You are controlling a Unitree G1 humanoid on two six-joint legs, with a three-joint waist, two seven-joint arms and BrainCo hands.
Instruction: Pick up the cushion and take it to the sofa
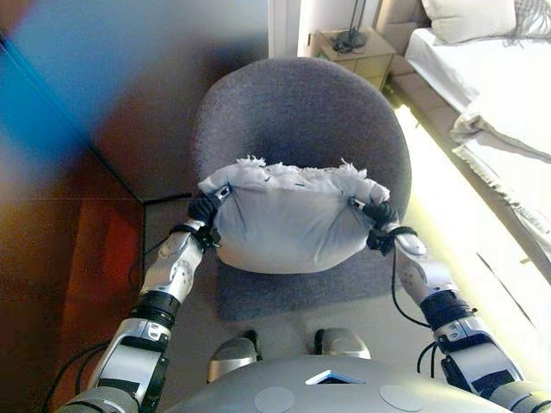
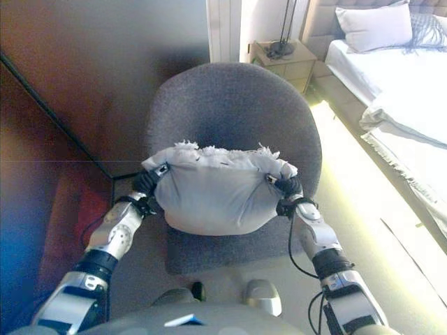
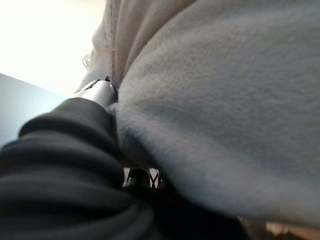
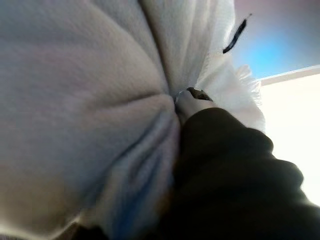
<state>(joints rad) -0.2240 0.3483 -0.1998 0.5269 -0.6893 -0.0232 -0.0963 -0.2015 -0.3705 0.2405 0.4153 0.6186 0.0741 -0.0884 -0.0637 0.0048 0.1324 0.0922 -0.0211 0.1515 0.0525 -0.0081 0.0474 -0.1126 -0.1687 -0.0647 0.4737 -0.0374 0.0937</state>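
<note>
A pale grey cushion point(image 1: 288, 224) with a fringed white top edge hangs in the air between both hands, in front of a round grey chair. My left hand point(image 1: 205, 211) grips its left end, and my right hand point(image 1: 379, 213) grips its right end. The cloth puckers where each hand pinches it. In the left wrist view the cushion point(image 3: 225, 100) fills the frame past the dark cover, with one silver finger point(image 3: 100, 91) pressed into its seam. In the right wrist view the cushion point(image 4: 75, 100) creases toward a fingertip point(image 4: 192, 97) dug into it.
The grey upholstered chair point(image 1: 301, 112) stands straight ahead under and behind the cushion. A bed with white covers point(image 1: 499, 86) and a pillow point(image 2: 374, 26) runs along the right. A small bedside table point(image 1: 353, 52) stands at the back. A dark wall point(image 2: 105, 77) closes the left.
</note>
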